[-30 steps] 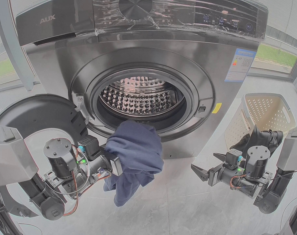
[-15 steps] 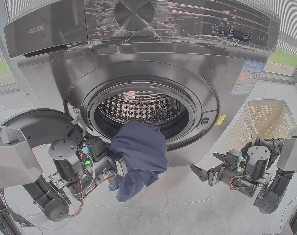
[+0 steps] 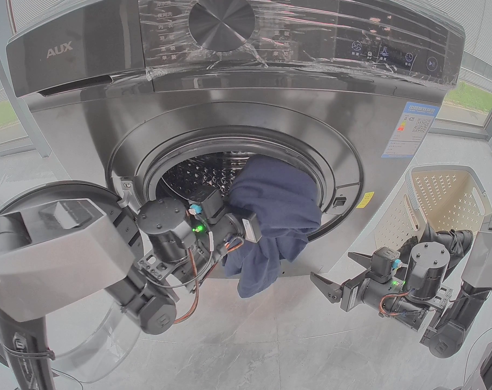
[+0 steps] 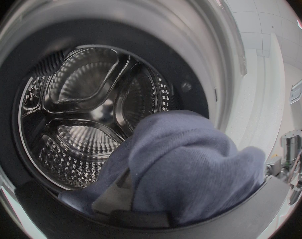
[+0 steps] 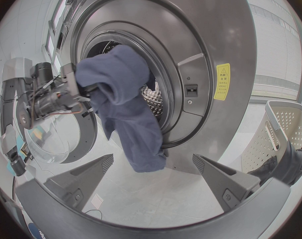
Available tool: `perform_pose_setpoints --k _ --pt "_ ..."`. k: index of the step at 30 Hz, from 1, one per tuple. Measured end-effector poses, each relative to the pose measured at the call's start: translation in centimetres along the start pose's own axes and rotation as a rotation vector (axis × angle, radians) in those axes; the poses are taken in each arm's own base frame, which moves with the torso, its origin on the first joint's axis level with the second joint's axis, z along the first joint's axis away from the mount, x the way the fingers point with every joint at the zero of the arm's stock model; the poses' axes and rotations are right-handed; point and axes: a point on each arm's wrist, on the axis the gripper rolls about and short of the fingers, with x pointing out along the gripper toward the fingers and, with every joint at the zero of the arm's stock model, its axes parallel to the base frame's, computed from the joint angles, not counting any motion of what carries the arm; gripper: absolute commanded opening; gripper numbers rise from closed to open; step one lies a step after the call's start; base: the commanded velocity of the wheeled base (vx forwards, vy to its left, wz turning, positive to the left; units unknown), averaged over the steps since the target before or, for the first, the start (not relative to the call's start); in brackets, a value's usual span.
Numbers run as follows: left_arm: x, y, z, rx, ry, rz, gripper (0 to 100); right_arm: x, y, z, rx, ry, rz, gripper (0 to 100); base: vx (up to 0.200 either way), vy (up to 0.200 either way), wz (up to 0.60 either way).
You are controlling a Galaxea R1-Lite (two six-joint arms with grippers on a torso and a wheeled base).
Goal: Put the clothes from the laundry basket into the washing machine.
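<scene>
My left fingers (image 4: 124, 203) pinch the floppy dark blue cloth (image 3: 278, 201); I should reach deep into the shiny metal drum (image 4: 81, 93) before letting go.

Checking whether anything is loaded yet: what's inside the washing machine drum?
The drum shows bare metal where visible. The navy garment drapes over its opening, hanging partly outside, and hides what lies behind it.
</scene>
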Motion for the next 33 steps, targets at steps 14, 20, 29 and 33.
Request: perform_pose_setpoints --k 14,20,29,33 --pt "7.8 5.5 -3.7 0.037 -0.027 0.102 0 -0.3 0.2 0.5 -0.004 -0.018 0.007 100 0.0 0.0 0.0" --pt "10.3 6.3 -3.4 0.039 -0.06 0.115 0 -0.2 0.3 0.4 -0.003 -0.018 0.013 100 0.0 0.0 0.0" --pt "13.6 6.6 -3.0 0.037 -0.111 0.149 0 -0.2 0.5 0.4 -0.003 -0.015 0.018 100 0.0 0.0 0.0" --pt "14.8 7.0 -2.4 0.036 -0.142 0.194 0 -0.2 0.5 0.3 -0.003 -0.013 0.019 100 0.0 0.0 0.0"
